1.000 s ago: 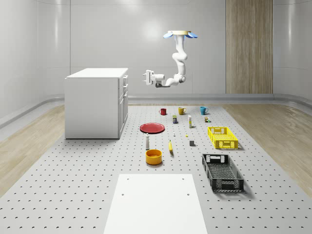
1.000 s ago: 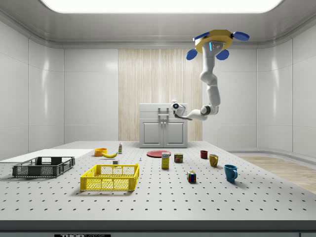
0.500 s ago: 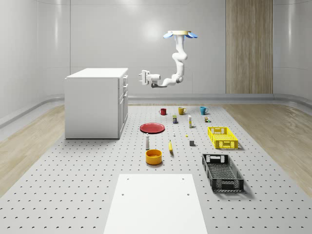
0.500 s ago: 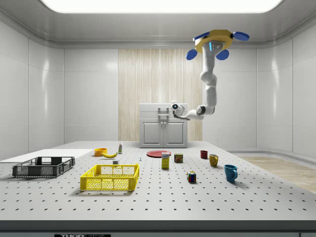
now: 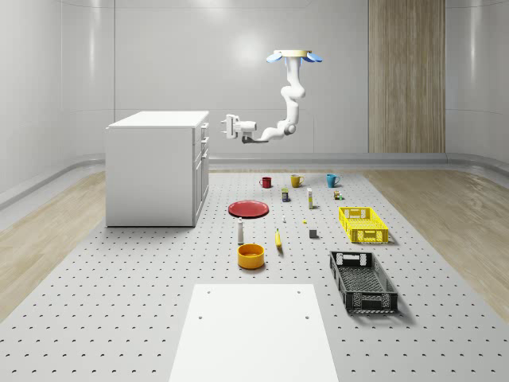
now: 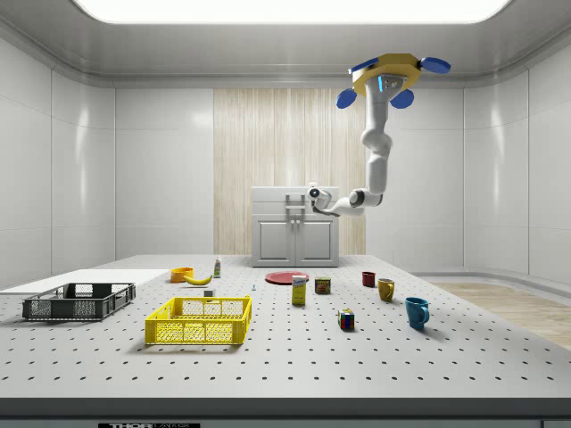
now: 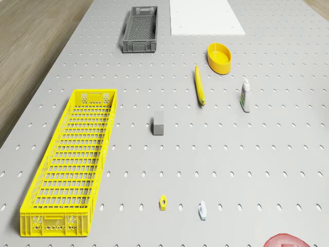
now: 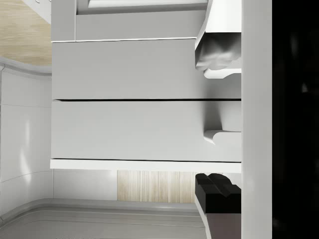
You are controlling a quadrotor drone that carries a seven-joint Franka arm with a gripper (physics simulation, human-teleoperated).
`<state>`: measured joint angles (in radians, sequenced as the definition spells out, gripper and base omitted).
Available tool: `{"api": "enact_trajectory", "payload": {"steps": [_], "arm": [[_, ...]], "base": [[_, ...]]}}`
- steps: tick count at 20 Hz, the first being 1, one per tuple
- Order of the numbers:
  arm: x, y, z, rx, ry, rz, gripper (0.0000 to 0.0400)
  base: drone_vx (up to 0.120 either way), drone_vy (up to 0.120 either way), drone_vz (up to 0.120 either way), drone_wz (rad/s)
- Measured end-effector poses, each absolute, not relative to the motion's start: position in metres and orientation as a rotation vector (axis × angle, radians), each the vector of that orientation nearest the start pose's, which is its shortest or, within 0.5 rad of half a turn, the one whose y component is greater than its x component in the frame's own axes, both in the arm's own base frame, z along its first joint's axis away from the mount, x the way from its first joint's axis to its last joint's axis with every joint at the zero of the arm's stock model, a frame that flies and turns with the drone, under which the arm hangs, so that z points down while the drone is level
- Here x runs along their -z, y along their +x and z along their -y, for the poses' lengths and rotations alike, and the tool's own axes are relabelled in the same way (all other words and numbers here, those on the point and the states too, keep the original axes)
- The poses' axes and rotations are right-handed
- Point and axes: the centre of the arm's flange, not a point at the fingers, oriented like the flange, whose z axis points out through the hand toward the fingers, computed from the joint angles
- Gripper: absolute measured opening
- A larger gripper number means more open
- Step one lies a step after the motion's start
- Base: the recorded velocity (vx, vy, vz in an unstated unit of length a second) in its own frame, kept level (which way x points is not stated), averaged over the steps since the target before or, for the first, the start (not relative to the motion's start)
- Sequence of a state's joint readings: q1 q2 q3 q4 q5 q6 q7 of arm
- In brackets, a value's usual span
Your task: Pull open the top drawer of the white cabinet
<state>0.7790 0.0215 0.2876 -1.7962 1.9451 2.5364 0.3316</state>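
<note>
The drone is hovering high over the pegboard table, reaching its released gripper toward the shut top drawer of the white cabinet, near but apart, grey walls enclosing the room behind.

The flying drone has a flat yellow body with round blue blades at its corners and a small blue-lit patch underneath. A long white arm made of smooth, rounded, chunky parts hangs under it. At its end is a white gripper with a black fingertip.
</note>
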Motion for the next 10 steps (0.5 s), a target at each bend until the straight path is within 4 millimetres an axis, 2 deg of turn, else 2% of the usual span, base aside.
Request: {"api": "enact_trajectory", "payload": {"steps": [10], "arm": [[-0.5991,0.3065,-0.5425,-0.674,-1.508,-0.551,0.0305]], "base": [[0.000,0.000,0.000,0.000]]}}
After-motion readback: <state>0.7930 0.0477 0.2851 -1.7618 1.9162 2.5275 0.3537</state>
